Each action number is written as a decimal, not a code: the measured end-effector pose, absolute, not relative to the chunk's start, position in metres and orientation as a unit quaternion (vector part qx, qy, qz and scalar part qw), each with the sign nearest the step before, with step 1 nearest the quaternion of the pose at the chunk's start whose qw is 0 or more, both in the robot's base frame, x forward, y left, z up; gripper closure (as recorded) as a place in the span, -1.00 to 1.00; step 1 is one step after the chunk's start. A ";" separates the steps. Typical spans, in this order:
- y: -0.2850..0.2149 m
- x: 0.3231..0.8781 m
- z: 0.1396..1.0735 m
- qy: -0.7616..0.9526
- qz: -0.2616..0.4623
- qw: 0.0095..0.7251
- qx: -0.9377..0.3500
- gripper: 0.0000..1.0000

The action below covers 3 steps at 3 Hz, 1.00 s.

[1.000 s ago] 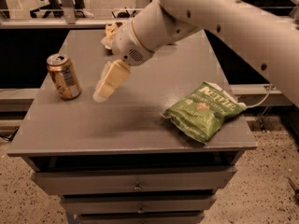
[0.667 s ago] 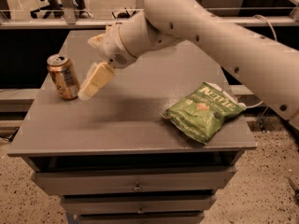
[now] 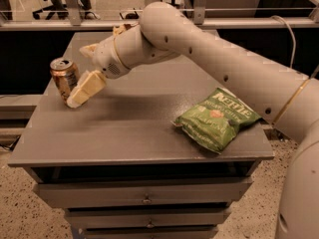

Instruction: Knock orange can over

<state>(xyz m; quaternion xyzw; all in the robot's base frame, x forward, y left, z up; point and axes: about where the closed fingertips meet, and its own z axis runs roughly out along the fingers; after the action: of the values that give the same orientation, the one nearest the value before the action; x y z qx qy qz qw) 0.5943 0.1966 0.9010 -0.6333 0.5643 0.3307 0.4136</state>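
The orange can [image 3: 63, 76] stands upright near the left edge of the grey cabinet top [image 3: 134, 128], silver top and pull tab facing up. My gripper [image 3: 79, 94] reaches in from the right on the long white arm. Its cream fingertip [image 3: 85, 88] sits in front of the can's right side, well above the cabinet top.
A green chip bag [image 3: 217, 118] lies flat on the right side of the cabinet top. The arm [image 3: 209, 59] crosses above the back and right of the surface. Drawers [image 3: 144, 198] sit below the front edge. A rail and office chairs stand behind.
My gripper has swept left across the cabinet top and now reaches the can's right side. The can still stands upright in the same spot.
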 end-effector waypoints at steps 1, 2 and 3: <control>0.217 0.591 0.896 0.555 0.359 0.414 -0.626 -1.00; 0.235 0.585 0.892 0.546 0.374 0.414 -0.625 -0.73; 0.245 0.583 0.889 0.543 0.377 0.420 -0.622 -0.24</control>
<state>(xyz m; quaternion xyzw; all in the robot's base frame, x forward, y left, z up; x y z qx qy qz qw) 0.5827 0.2454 0.8894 -0.6220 0.5428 0.3770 0.4199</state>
